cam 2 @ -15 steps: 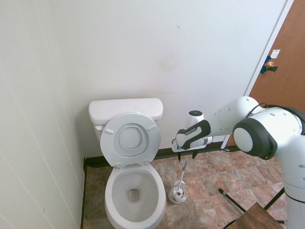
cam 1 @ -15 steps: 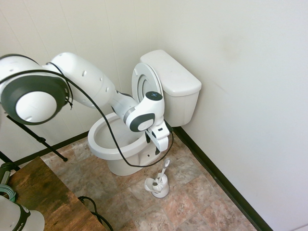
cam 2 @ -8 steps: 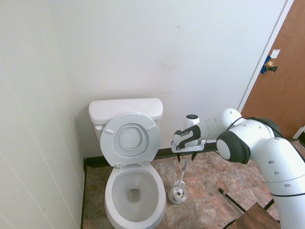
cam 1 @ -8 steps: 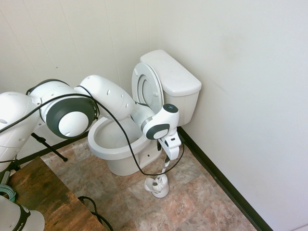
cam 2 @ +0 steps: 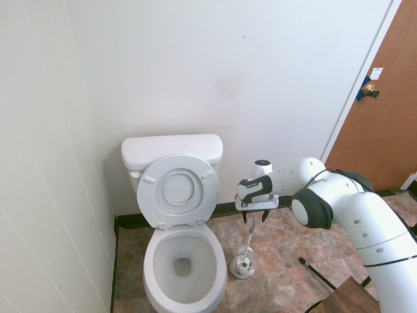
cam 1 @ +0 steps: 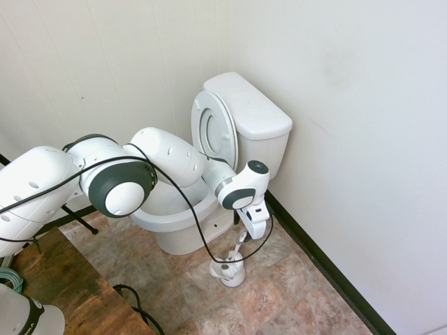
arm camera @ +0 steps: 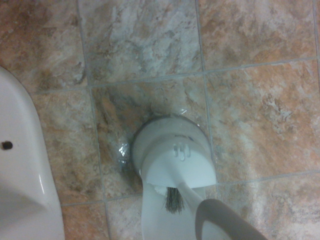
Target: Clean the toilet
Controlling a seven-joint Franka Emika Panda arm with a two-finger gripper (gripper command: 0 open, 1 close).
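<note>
Gripper (cam 2: 254, 218) with fingers apart over toilet brush (cam 2: 248, 240) in holder (cam 1: 228, 271), beside toilet (cam 2: 182, 261)

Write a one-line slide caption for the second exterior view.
Open gripper above the white toilet brush beside the glossy white porcelain toilet, lid raised.

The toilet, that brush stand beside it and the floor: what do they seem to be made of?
The toilet looks like glazed white porcelain: its bowl and tank are glossy and catch the light. The brush stand appears to be smooth, matte white plastic, with dark bristles showing at its opening. The floor looks like stone-patterned tile, mottled brown and grey with pale grout lines, though it could be vinyl.
</note>
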